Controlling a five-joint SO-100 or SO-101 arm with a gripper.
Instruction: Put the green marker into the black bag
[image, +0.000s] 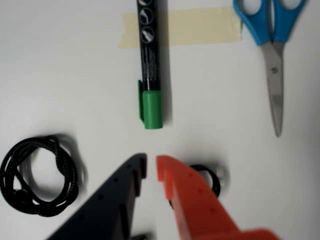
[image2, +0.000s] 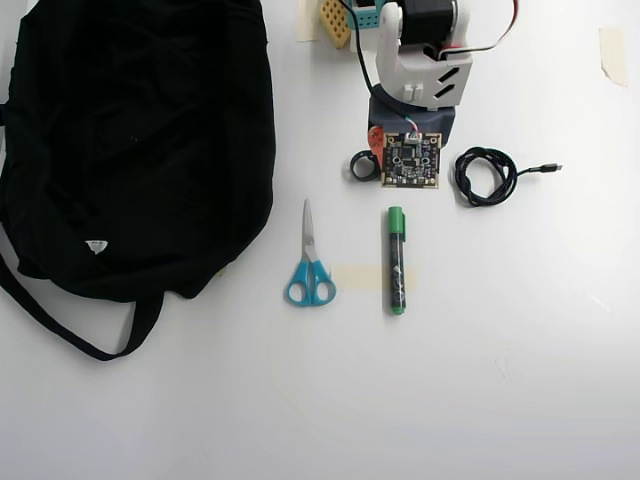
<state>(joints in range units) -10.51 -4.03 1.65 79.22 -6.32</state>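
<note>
It looked like a hobby or lab test bench: a plain white worktop (image2: 520, 380) marked with strips of masking tape (image2: 358, 276), an exposed circuit board (image2: 410, 161) on the small robot arm, and a coiled black cable (image2: 486, 176) near the right edge.

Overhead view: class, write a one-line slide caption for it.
Arm's gripper hovers just above the green marker, blue-handled scissors beside it, black bag at left, coiled black cable at right.
</note>
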